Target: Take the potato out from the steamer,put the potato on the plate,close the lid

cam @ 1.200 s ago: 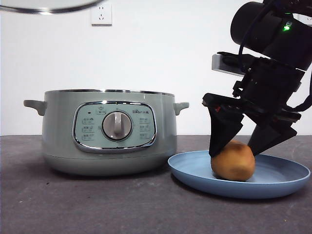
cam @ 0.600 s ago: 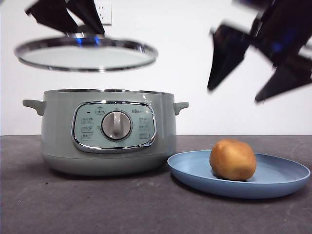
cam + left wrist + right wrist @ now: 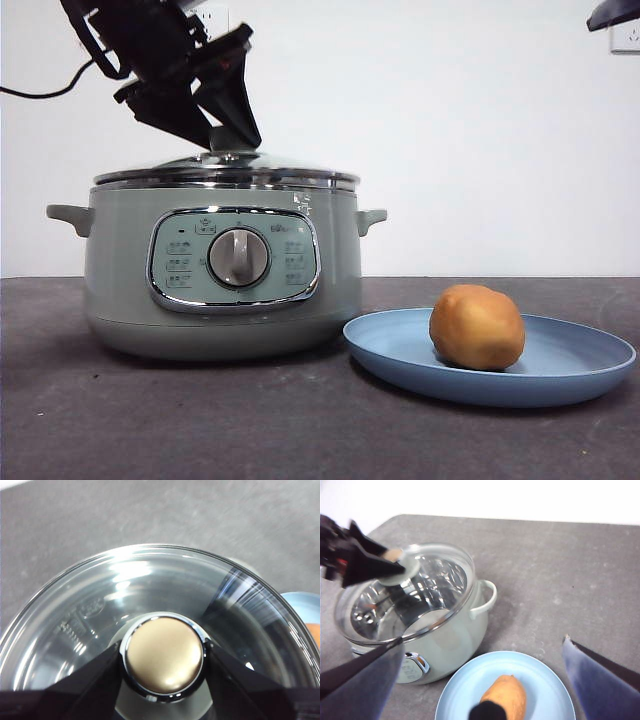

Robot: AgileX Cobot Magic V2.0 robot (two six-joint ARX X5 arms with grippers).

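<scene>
lid [image 3: 226, 172] on steamer [image 3: 222, 270] | dark grey table [image 3: 200, 420] | white wall [image 3: 430, 120]

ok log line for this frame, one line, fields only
potato: on plate | lid: on steamer | left gripper: shut on lid knob | right gripper: open, raised above plate

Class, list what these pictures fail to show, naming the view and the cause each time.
- Steamer panel labels: front view, too small to read.
- Lid rim: left wrist view, cut off by the picture's edges.
- Right hand: right wrist view, both jaws blurred, cut off.
- Plate: right wrist view, cropped.
</scene>
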